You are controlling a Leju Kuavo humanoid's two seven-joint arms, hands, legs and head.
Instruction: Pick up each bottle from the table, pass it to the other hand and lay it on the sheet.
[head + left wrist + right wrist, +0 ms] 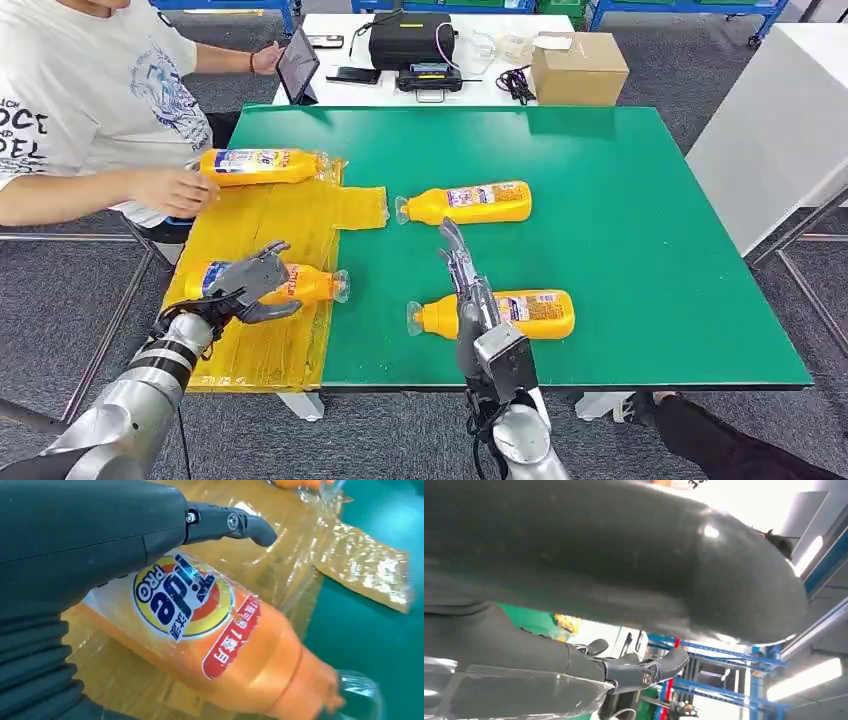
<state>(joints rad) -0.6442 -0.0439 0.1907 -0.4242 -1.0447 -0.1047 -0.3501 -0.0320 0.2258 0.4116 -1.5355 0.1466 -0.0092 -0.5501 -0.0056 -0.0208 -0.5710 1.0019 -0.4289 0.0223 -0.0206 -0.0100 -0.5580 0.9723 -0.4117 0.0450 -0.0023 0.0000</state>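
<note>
Now the orange, clear-capped bottle (pixel 290 283) lies near the yellow sheet's (pixel 270 215) edge, under the spread, empty left hand (pixel 248 285); the right hand (pixel 465 285) is extended, holding nothing.

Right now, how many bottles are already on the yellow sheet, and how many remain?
Done: far bottle lies on the sheet, beside a person's hand. In hand: left hand over the near-sheet bottle. Left: two bottles on the green table.
</note>
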